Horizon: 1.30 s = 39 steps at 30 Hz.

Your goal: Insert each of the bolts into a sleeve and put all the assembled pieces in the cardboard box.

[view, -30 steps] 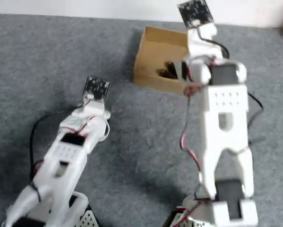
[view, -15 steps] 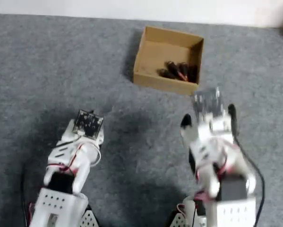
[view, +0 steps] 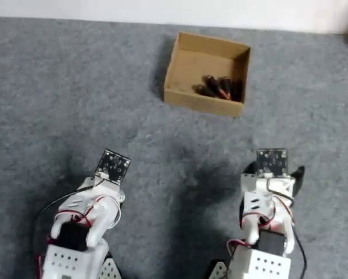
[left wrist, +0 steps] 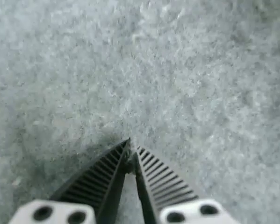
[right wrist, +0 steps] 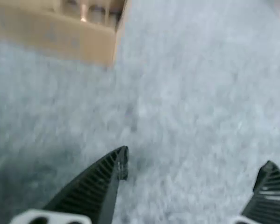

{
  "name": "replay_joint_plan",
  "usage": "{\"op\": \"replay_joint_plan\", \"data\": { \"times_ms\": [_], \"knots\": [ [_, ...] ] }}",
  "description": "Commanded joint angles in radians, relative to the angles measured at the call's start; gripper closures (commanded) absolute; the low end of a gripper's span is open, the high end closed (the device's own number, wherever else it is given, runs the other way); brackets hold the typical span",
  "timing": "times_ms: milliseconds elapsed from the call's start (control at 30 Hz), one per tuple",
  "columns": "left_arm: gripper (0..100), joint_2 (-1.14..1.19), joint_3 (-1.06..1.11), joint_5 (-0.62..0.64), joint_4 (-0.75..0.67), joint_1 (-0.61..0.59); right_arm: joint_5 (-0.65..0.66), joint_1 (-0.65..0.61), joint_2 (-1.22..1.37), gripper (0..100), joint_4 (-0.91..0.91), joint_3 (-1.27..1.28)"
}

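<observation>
The cardboard box (view: 183, 63) stands at the far middle of the grey carpet, with several dark assembled pieces (view: 220, 87) lying in its right part. In the right wrist view the cardboard box (right wrist: 55, 35) appears ahead, the pieces (right wrist: 90, 10) just visible over its wall. My left arm is folded back at the near left; its gripper (left wrist: 131, 150) is shut with nothing in it, the tips meeting just above the carpet. At the near right, well short of the box, my right gripper (right wrist: 196, 170) stands open and holds nothing.
Grey carpet (view: 75, 87) covers the whole table. A pale strip runs along the far edge. Both arm bases sit at the near edge.
The right arm has pulled back from over the box to the near right, leaving the pieces inside. The left arm has also drawn back toward its base.
</observation>
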Motion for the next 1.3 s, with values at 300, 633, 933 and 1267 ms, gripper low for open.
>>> {"op": "replay_joint_plan", "data": {
  "times_ms": [300, 633, 933, 1267],
  "knots": [
    [99, 0.001, 0.022, -0.005, 0.13, -0.002, -0.153, 0.024, 0.002, 61.7, 0.352, 0.13],
    [99, 0.001, 0.022, -0.005, 0.13, -0.001, -0.155, 0.021, -0.015, 61.7, 0.357, 0.127],
    [99, 0.001, 0.022, -0.005, 0.13, -0.001, -0.155, 0.021, -0.015, 61.7, 0.357, 0.127],
    [99, 0.001, 0.022, -0.005, 0.13, -0.001, -0.155, 0.021, -0.015, 61.7, 0.357, 0.127]
  ]
}}
